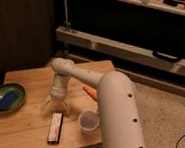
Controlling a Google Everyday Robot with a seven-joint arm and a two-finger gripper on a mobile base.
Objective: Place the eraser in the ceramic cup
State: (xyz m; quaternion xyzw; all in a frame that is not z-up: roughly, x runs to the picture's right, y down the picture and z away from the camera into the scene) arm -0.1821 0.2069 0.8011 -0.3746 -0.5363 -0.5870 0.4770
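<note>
The eraser (55,128) lies flat on the table (22,128), long axis pointing toward the camera, left of the cup (89,121); the gripper (55,106) hangs just beyond its far end, fingers apart, empty.

I can read no text, label or number on anything here. My gripper (56,105) hangs with fingers spread, just above the eraser (55,128).
</note>
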